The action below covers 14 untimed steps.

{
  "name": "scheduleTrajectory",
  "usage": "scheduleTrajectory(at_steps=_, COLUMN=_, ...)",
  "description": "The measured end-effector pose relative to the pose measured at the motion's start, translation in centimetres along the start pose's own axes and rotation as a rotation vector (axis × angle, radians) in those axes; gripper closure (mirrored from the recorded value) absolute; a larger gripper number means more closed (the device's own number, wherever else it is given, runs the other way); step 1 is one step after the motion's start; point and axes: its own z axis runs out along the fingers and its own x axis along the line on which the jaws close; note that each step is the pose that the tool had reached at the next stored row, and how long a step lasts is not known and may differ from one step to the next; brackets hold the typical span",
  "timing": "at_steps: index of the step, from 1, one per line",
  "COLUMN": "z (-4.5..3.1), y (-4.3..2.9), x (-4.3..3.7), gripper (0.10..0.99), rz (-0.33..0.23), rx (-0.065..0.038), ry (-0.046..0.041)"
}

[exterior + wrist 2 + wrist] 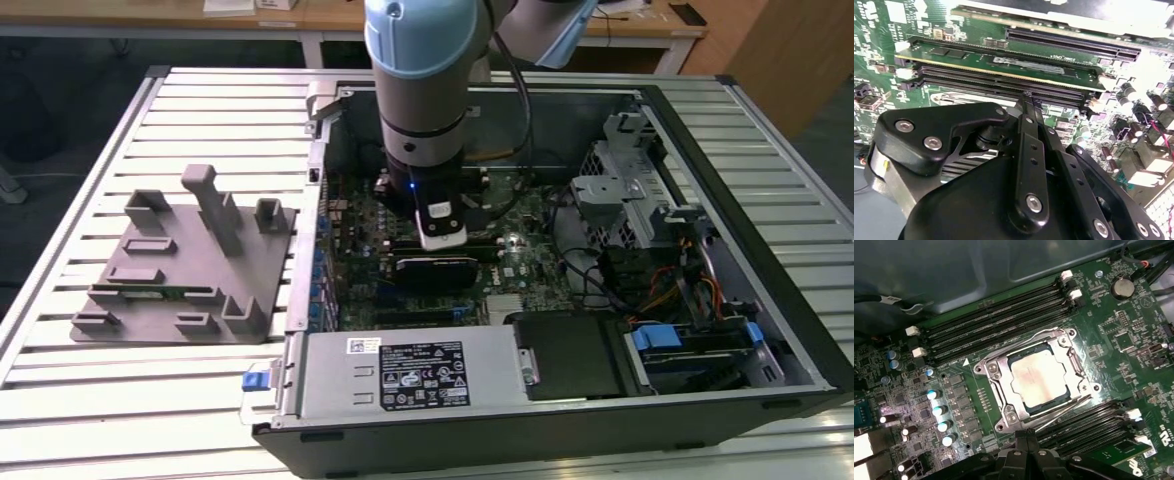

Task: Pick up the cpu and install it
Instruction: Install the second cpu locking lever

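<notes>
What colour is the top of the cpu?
Shiny silver, on the cpu; it shows best in the first wrist view.

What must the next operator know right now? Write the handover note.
The gripper is shut and empty, low over the motherboard inside the computer case, close beside the socket.
The cpu lies flat inside the socket frame, silver top up, apart from the gripper.
Done: the cpu has been picked up and set in the socket.
Left: I cannot tell whether the socket frame is latched down.
</notes>
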Motion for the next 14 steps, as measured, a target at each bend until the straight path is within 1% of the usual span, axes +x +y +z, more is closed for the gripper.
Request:
scheduleTrajectory(at_steps=2, z=0.07, y=-0.1, x=0.2, gripper=0.98, rz=0.0, rx=-0.004, ry=0.0017)
scheduleTrajectory(at_steps=11, z=0.46, y=-0.36, x=0.68, gripper=0.98, rz=0.003, rx=-0.029, ry=0.0118)
scheduleTrajectory(at_steps=14, z=0.59, y=-0.42, x=0.77, gripper=0.98, rz=0.003, rx=-0.034, ry=0.0139)
